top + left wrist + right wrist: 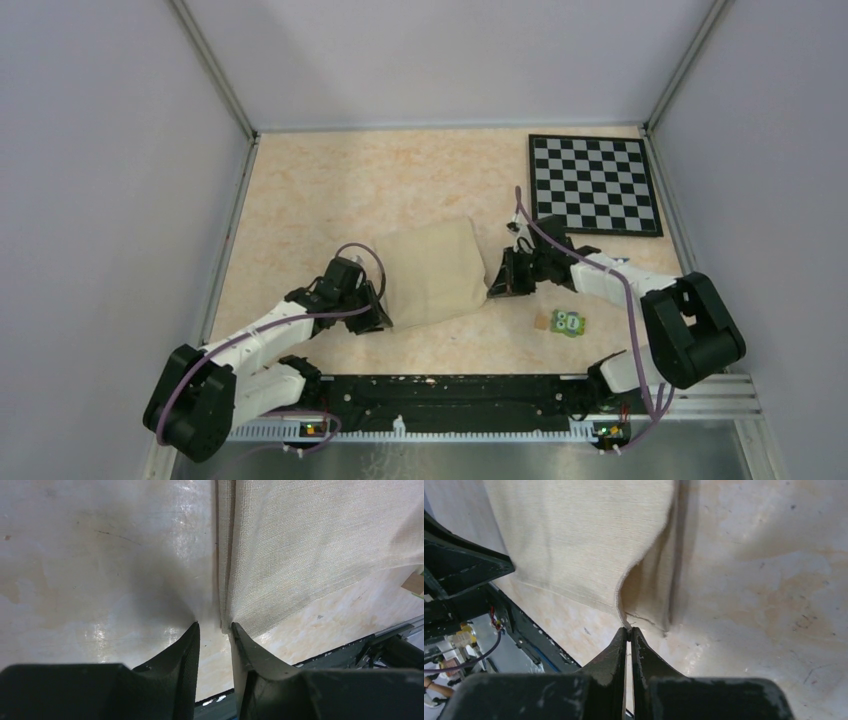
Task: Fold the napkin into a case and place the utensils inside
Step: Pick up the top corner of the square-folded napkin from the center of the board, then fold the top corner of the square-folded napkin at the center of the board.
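The napkin (435, 270) lies folded over in layers in the middle of the table. In the left wrist view the napkin (310, 545) ends in a corner right at my right-hand fingertip (235, 628). My left gripper (215, 625) is open, with bare table showing between the jaws, and it sits at the napkin's near left corner (385, 320). My right gripper (629, 629) is shut on the edge of the napkin (574, 540) at its right side (492, 287), and the top layer is lifted a little there. No utensils are in view.
A black-and-white chessboard (594, 184) lies at the back right. A small green block with white dots (570, 323) and a small tan piece (541, 321) lie near the front, right of the napkin. The tan piece also shows in the left wrist view (414, 582). A black rail (450, 390) runs along the near edge.
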Tool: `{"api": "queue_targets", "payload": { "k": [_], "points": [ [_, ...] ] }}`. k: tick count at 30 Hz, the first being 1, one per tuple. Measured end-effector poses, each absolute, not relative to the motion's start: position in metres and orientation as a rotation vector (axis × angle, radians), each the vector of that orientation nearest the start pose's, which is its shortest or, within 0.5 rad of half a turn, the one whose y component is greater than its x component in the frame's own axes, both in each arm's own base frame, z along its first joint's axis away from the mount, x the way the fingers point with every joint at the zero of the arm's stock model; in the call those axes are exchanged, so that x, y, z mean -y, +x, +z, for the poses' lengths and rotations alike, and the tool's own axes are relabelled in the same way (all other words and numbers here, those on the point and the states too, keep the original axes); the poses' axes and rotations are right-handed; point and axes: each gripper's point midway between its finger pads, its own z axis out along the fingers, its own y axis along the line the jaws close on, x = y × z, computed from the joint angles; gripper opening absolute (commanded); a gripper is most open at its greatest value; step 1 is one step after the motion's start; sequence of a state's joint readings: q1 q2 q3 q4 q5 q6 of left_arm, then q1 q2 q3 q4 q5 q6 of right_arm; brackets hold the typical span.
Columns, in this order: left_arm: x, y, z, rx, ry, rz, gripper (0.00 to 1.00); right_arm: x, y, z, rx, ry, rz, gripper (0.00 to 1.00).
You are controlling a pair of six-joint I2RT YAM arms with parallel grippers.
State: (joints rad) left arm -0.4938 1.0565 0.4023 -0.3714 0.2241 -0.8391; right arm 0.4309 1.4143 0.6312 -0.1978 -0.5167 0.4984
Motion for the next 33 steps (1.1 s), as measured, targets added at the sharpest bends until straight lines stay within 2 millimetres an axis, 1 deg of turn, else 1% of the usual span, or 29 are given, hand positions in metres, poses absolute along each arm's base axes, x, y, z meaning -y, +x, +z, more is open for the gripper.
{"api": "queue_targets", "payload": {
  "k": [6,10,15,18,20,22,24,27,33],
  "points": [
    [0.166,0.161,0.023,-2.735,-0.388,-0.721,0.31,-0.235,0.222,0.065,-2.619,-0.204,1.04,0.0],
    [0.167,0.16,0.022,-2.742,-0.384,-0.735,0.31,-0.261,0.227,0.076,-2.589,-0.261,1.127,0.0],
    [0.169,0.159,0.021,-2.739,-0.379,-0.754,0.31,-0.307,0.245,0.076,-2.558,-0.301,1.254,0.0],
    [0.17,0.158,0.021,-2.736,-0.375,-0.767,0.3,-0.348,0.261,0.074,-2.524,-0.333,1.358,0.0],
    [0.171,0.158,0.021,-2.735,-0.371,-0.778,0.29,-0.371,0.27,0.073,-2.505,-0.344,1.406,0.0],
    [0.172,0.157,0.021,-2.731,-0.368,-0.787,0.29,-0.391,0.279,0.072,-2.482,-0.35,1.447,0.0],
    [0.172,0.157,0.02,-2.727,-0.366,-0.794,0.27,-0.407,0.289,0.071,-2.457,-0.346,1.477,0.0],
    [0.172,0.156,0.02,-2.721,-0.37,-0.803,0.25,-0.423,0.303,0.071,-2.428,-0.323,1.509,0.0],
    [0.172,0.156,0.019,-2.713,-0.379,-0.812,0.23,-0.441,0.326,0.065,-2.396,-0.289,1.531,0.0]
  ]
}}
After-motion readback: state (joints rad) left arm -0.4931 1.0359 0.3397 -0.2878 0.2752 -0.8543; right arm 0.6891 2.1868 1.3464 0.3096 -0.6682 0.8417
